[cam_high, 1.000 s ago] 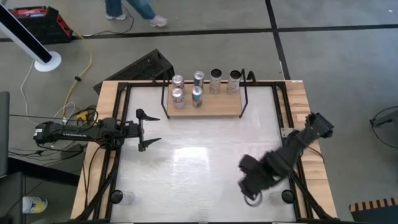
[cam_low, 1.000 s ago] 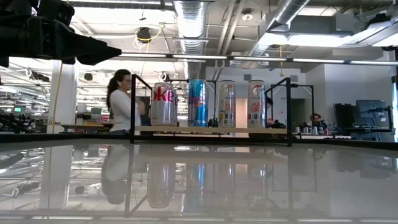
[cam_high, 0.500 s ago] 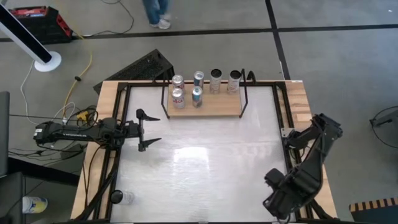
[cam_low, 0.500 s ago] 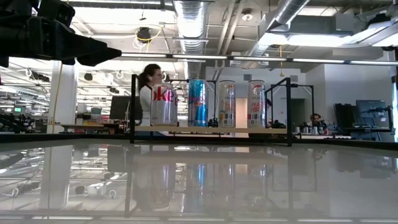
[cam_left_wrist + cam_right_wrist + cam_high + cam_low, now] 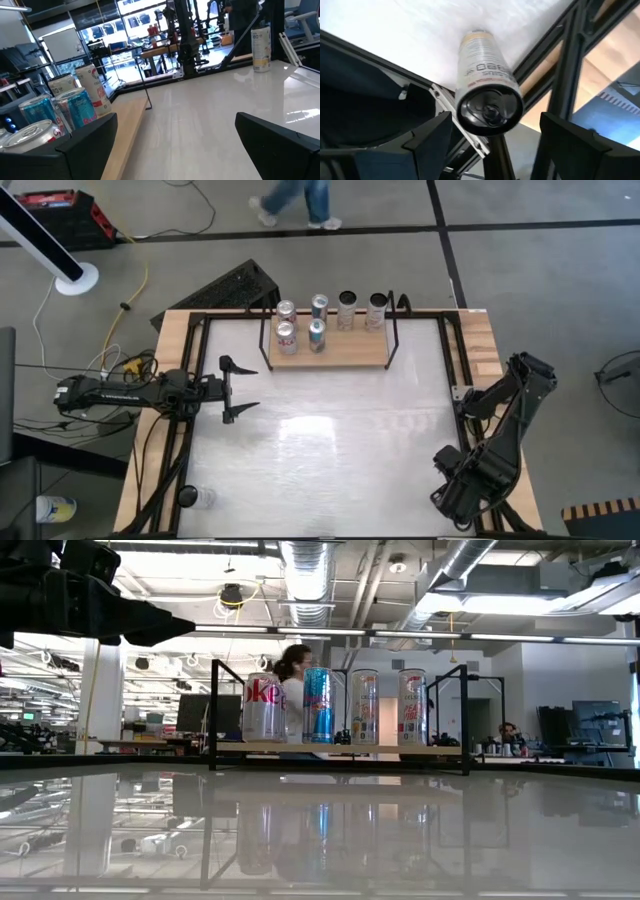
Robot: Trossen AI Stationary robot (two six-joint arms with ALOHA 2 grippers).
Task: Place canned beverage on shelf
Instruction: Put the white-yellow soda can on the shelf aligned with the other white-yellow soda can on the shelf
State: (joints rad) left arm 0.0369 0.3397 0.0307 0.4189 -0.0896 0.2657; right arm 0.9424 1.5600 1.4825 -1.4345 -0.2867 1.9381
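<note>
Only the wrist views show the can (image 5: 487, 87), between the right gripper's (image 5: 492, 137) wide-spread fingers (image 5: 427, 137), ungripped, at the table's (image 5: 330, 450) five o'clock corner. The shelf (image 5: 355, 352) sits at twelve o'clock; the left gripper (image 5: 238, 388) gapes at nine o'clock.

Legible markings: one partial brand only.
Red letters "oke" on the silver can (image 5: 263, 708) at the shelf's (image 5: 340, 749) left end; print on other cans too small to read.

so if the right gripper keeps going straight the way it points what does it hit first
Most likely the can standing at the table's near right corner: the open right gripper points straight at its top, between the fingers. The remaining gap is unclear.
</note>
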